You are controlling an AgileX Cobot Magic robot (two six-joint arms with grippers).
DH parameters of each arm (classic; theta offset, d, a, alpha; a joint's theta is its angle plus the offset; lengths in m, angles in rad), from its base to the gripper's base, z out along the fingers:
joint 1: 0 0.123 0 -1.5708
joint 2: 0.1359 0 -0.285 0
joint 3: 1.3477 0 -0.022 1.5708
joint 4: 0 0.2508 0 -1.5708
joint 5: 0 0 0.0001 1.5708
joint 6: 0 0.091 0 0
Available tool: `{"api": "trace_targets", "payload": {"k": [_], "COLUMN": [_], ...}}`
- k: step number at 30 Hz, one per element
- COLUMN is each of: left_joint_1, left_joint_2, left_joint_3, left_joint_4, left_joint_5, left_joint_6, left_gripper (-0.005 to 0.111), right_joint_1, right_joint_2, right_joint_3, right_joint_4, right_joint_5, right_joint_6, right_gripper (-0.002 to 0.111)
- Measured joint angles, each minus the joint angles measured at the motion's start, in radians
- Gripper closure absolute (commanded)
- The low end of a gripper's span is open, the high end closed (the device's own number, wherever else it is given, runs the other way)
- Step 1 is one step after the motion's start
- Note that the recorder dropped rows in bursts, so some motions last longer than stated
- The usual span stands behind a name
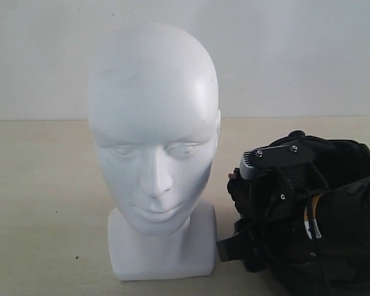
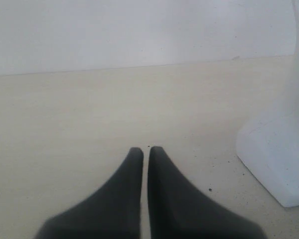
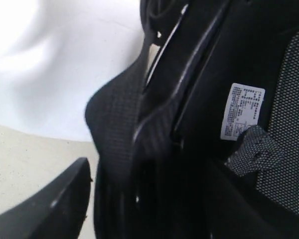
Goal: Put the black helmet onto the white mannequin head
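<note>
The white mannequin head (image 1: 154, 135) stands upright on its block base in the middle of the table, face toward the exterior camera. The black helmet (image 1: 339, 160) lies at its right, low by the table. My right gripper (image 1: 265, 209) reaches into it. In the right wrist view its jaws straddle the helmet's padded rim (image 3: 119, 129). One finger (image 3: 55, 204) shows outside the rim with a thin strip of table between; the other is lost in the dark lining. The left gripper (image 2: 145, 149) is shut on nothing, low over the table beside the head's base (image 2: 281, 149).
A plain white wall runs behind the beige table (image 1: 43, 203). A white label (image 3: 243, 110) and mesh lining sit inside the helmet. The mannequin head's white surface (image 3: 50, 59) is close to the right gripper. The left gripper does not appear in the exterior view.
</note>
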State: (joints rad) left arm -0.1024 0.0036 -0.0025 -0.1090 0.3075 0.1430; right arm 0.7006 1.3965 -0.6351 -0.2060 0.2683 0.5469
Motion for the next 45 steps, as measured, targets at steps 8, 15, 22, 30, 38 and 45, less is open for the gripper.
{"api": "trace_targets", "payload": {"k": [8, 15, 22, 30, 38, 45], "left_joint_1": [0.000, 0.000, 0.000, 0.000, 0.000, 0.000], "left_joint_2": [0.000, 0.000, 0.000, 0.000, 0.000, 0.000], "left_joint_3": [0.000, 0.000, 0.000, 0.000, 0.000, 0.000], "left_joint_4": [0.000, 0.000, 0.000, 0.000, 0.000, 0.000], "left_joint_5": [0.000, 0.000, 0.000, 0.000, 0.000, 0.000], "left_joint_6": [0.000, 0.000, 0.000, 0.000, 0.000, 0.000], "left_gripper": [0.102, 0.102, 0.102, 0.102, 0.102, 0.102], "right_joint_1": [0.000, 0.000, 0.000, 0.000, 0.000, 0.000], "right_joint_2": [0.007, 0.043, 0.043, 0.043, 0.047, 0.062], "right_joint_3": [0.000, 0.000, 0.000, 0.000, 0.000, -0.004], "right_joint_4": [-0.039, -0.054, -0.060, -0.089, -0.108, -0.102], "right_joint_5": [0.000, 0.004, 0.028, 0.041, 0.070, 0.071], "right_joint_6": [0.021, 0.028, 0.028, 0.028, 0.019, 0.011], "right_gripper": [0.046, 0.046, 0.057, 0.063, 0.108, 0.108]}}
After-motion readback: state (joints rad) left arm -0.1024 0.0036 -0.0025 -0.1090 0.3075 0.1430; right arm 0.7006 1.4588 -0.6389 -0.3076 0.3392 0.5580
